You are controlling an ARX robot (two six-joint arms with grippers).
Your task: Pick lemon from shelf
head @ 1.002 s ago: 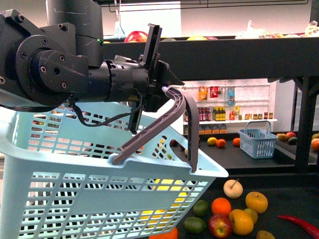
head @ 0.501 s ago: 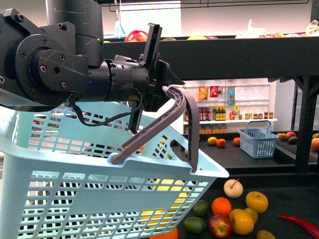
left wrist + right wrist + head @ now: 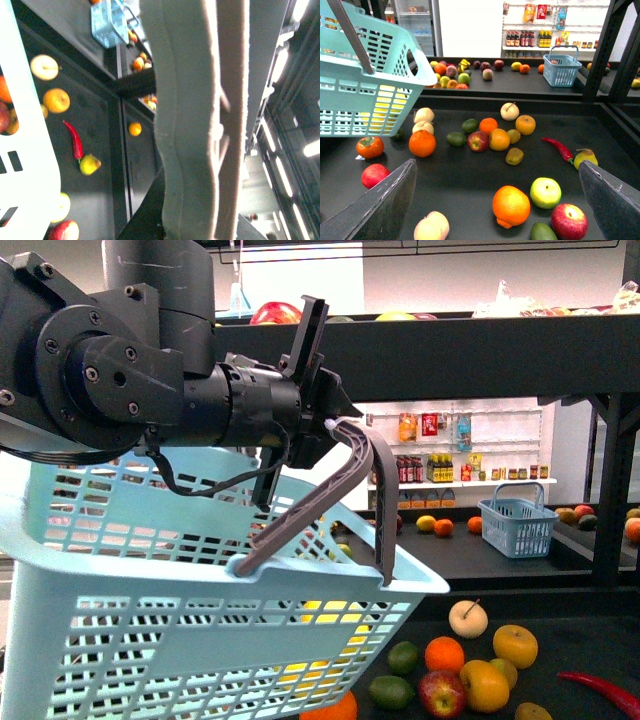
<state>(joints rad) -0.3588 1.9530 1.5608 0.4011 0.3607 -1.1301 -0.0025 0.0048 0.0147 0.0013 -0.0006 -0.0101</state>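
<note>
The left gripper [image 3: 335, 422] is clenched on the basket's [image 3: 180, 640] grey handle [image 3: 345, 475], at the upper left of the front view. The left wrist view shows the shelf and fruit beyond that handle. In the right wrist view, the right gripper [image 3: 496, 166] is spread wide over the shelf [image 3: 460, 177]. I cannot tell whether the lemon [image 3: 385, 107] is inside the basket or outside it.

basket [image 3: 200, 640]: pale blue lattice | handle [image 3: 340, 480]: grey | chilli [image 3: 559, 148]: red | shelf [image 3: 470, 185]: black
</note>
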